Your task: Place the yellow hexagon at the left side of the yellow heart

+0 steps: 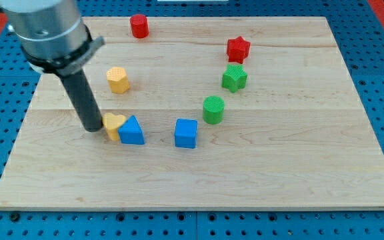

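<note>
The yellow hexagon [118,79] stands on the wooden board in the upper left part of the view. The yellow heart [113,125] lies below it, touching the blue triangle [132,131] on its right. My tip [93,127] is down on the board just left of the yellow heart, touching or nearly touching it. The rod rises from there toward the view's upper left. The hexagon is above and right of my tip, apart from it.
A blue cube [186,133] sits at the middle bottom. A green cylinder [213,109] and a green star-like block [234,77] lie right of centre. A red star [239,48] and a red cylinder [139,26] are near the top edge.
</note>
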